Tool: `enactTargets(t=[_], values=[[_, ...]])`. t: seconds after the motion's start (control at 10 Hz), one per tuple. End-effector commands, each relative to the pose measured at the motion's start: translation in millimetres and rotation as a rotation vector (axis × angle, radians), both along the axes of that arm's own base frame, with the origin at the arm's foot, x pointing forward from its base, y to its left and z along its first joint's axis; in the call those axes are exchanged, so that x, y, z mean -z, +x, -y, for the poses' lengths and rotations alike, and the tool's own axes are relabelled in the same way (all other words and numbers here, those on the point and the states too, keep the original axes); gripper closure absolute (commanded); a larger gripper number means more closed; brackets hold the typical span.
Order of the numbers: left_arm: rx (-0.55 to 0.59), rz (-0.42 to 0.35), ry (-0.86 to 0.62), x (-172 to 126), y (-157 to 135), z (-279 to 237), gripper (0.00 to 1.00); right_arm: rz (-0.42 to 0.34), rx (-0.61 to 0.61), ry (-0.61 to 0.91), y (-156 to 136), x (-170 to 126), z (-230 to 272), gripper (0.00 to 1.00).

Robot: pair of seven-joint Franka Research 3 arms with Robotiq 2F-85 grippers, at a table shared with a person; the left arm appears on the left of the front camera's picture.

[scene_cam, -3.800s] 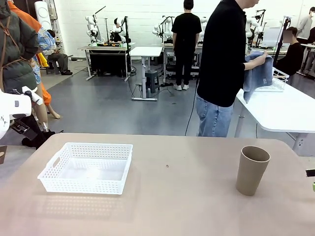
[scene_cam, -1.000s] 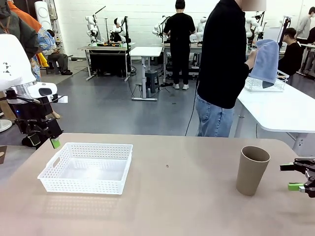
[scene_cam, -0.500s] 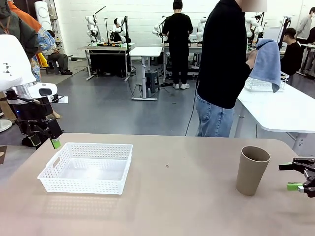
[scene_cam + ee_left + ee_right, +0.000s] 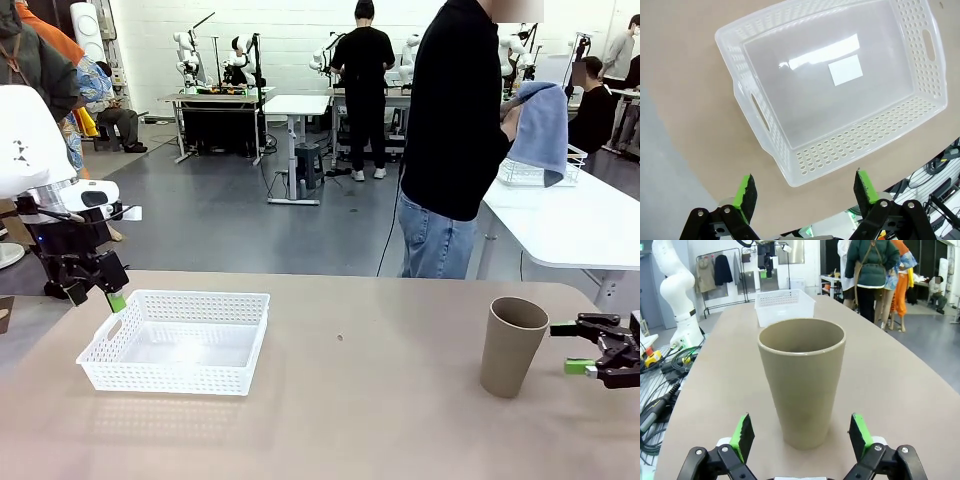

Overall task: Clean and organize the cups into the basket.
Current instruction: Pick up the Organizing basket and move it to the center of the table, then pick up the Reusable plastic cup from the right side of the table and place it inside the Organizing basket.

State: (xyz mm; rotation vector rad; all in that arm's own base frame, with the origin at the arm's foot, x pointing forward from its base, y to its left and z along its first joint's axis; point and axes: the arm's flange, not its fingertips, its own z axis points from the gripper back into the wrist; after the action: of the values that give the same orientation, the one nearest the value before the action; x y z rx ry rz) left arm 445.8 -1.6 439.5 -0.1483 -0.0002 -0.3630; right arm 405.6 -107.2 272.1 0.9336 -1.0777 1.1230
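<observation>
Nothing is in the shallow white plastic basket (image 4: 165, 381) with tiny holes yet: the tall brown paper cup (image 4: 512, 345) stands far away on the table (image 4: 360, 425), the right gripper (image 4: 566, 347) just beside it with fingers wide apart, and the left gripper (image 4: 93, 297) hovers near the basket, open too.

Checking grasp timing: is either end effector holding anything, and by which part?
Nothing is held. The right end effector is open facing the upright brown cup; the left end effector is open above the basket.
</observation>
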Motion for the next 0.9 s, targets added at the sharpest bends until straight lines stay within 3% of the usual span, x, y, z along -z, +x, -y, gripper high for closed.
enactTargets(t=[0.0, 0.4, 0.8], values=[[0.034, -0.012, 0.015, 5, 0, -2, 0.00, 0.012, -0.077, 0.009, 15, 15, -12, 0.00], [0.020, -0.027, 0.025, 8, 5, -1, 0.00, -0.014, -0.191, 0.013, 25, 32, -29, 0.00], [0.027, -0.038, 0.040, 13, 5, 1, 0.00, -0.007, -0.206, -0.006, 29, 39, -42, 0.00]])
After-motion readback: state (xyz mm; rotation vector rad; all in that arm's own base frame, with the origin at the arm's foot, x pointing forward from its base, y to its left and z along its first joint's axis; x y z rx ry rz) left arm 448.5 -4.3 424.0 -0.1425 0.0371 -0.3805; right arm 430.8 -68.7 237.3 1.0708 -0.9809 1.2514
